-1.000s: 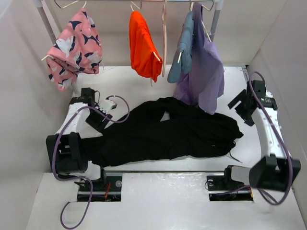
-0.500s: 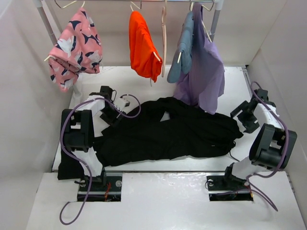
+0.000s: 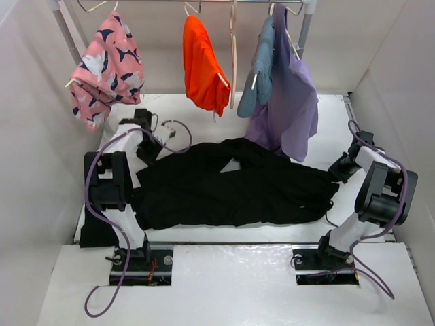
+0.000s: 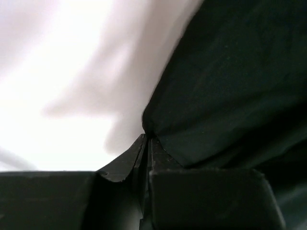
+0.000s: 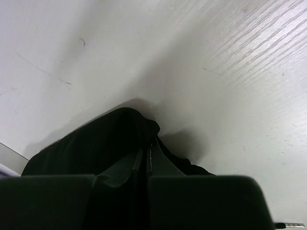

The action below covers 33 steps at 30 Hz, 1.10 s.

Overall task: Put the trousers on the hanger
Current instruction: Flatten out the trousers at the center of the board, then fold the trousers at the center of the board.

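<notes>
The black trousers point(image 3: 231, 187) lie spread across the white table point(image 3: 197, 115). The pale beige hanger point(image 3: 233, 64) hangs bare from the rail at the back, between the orange and blue garments. At the trousers' far left corner my left gripper point(image 3: 151, 153) is shut; its wrist view shows the left gripper point(image 4: 146, 139) pinching the edge of the trousers point(image 4: 230, 86). My right gripper point(image 3: 338, 170) is at the trousers' right end. In its wrist view the right gripper point(image 5: 147, 146) is shut on a bunched fold of the trousers point(image 5: 96, 143).
On the rail point(image 3: 170, 2) hang a pink patterned garment point(image 3: 105, 68), an orange garment point(image 3: 204, 64), a blue garment point(image 3: 258, 68) and a purple garment point(image 3: 293, 102) that drapes down to the trousers' back edge. White walls close in left and right.
Both grippers closed on the trousers. The left one moved back to the far left corner; the right one swung in to the right end. The fabric's left part shifted slightly.
</notes>
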Motion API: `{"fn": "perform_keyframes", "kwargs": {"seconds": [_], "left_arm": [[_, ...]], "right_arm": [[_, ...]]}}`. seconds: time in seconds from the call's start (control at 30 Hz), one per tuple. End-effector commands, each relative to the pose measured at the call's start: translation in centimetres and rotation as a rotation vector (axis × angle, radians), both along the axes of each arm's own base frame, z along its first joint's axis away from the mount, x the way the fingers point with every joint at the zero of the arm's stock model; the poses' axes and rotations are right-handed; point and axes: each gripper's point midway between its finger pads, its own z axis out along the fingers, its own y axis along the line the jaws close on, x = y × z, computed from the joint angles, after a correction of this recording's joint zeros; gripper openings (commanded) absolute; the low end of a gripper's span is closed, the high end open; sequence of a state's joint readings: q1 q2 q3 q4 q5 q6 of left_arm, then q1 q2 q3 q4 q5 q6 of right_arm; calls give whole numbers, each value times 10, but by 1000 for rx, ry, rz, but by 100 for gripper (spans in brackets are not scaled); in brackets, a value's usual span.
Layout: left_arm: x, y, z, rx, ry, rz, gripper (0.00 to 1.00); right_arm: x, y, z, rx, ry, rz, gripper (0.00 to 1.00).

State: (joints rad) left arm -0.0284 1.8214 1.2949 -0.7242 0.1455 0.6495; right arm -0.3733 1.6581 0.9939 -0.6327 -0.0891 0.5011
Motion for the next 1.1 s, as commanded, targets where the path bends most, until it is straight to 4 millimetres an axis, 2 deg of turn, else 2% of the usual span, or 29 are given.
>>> {"fn": "perform_keyframes", "kwargs": {"seconds": [0.0, 0.07, 0.1, 0.13, 0.3, 0.43, 0.5, 0.57, 0.63, 0.67, 0.7, 0.73, 0.83, 0.9, 0.93, 1.0, 1.03, 1.07], "left_arm": [[43, 25, 80, 50, -208, 70, 0], [53, 42, 111, 100, -295, 118, 0], [56, 50, 122, 122, -324, 127, 0], [57, 53, 135, 142, -357, 126, 0], [56, 77, 156, 257, -427, 159, 0], [58, 89, 171, 301, -473, 204, 0], [59, 97, 187, 326, -523, 221, 0], [60, 101, 199, 352, -559, 218, 0], [63, 99, 226, 343, -629, 212, 0], [66, 96, 236, 326, -651, 206, 0], [71, 92, 261, 296, -714, 212, 0], [71, 83, 275, 267, -747, 191, 0], [75, 63, 303, 177, -839, 151, 0], [73, 53, 301, 186, -849, 99, 0], [70, 53, 289, 211, -826, 81, 0], [61, 59, 282, 249, -805, 79, 0], [59, 61, 271, 261, -777, 83, 0], [52, 64, 251, 284, -725, 70, 0]], "right_arm": [[19, -17, 22, -44, -86, 18, 0], [23, -30, 41, -117, -107, 28, 0], [19, -43, 49, -172, -89, 11, 0], [28, -53, 72, -226, -130, 24, 0], [32, -77, 119, -371, -160, 17, 0], [26, -85, 132, -429, -162, 0, 0], [22, -83, 139, -437, -181, -4, 0], [20, -73, 135, -438, -176, 24, 0], [23, -66, 138, -454, -184, 44, 0], [24, -63, 139, -478, -176, 53, 0], [28, -47, 142, -488, -182, 100, 0], [30, -41, 142, -499, -184, 106, 0], [30, -34, 139, -517, -172, 115, 0], [31, -38, 141, -533, -176, 94, 0], [32, -35, 144, -546, -184, 100, 0], [29, -30, 151, -571, -193, 109, 0], [26, -24, 148, -595, -178, 138, 0], [23, -19, 145, -592, -171, 156, 6]]}}
